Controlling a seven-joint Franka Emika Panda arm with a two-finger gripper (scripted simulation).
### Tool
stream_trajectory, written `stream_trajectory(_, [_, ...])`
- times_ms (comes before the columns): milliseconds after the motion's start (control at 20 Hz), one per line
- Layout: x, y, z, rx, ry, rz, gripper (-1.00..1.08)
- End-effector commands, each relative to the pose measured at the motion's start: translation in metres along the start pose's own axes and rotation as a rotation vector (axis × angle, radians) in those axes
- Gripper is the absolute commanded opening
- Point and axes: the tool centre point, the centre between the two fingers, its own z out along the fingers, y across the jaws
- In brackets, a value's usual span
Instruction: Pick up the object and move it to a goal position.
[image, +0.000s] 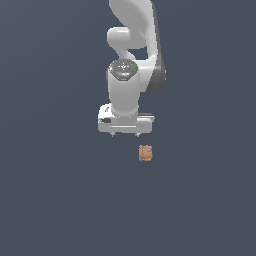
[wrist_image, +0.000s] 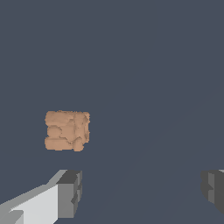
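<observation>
The object is a small orange-brown mottled block (image: 145, 153) lying on the dark grey surface, a little below and toward the exterior view's right of my white gripper (image: 125, 135). In the wrist view the block (wrist_image: 67, 131) lies beyond the fingertips, nearer one finger (wrist_image: 69, 192) than the other finger (wrist_image: 213, 190). My gripper (wrist_image: 141, 192) is open and empty, its fingers wide apart, and it does not touch the block.
The white arm (image: 131, 55) rises behind the gripper toward the top of the exterior view. A plain dark grey surface (image: 55, 190) surrounds the block on all sides.
</observation>
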Motion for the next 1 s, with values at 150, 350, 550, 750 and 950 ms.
stream_trajectory(150, [0.001, 0.001, 0.002, 0.002, 0.003, 0.002, 1.00])
stream_trajectory(350, [0.006, 0.006, 0.007, 0.010, 0.012, 0.006, 1.00])
stream_trajectory(550, [0.007, 0.009, 0.008, 0.013, 0.014, 0.007, 1.00])
stream_trajectory(750, [0.007, 0.004, 0.010, 0.012, 0.014, 0.008, 1.00])
stream_trajectory(950, [0.010, -0.010, 0.020, 0.009, 0.017, 0.013, 1.00])
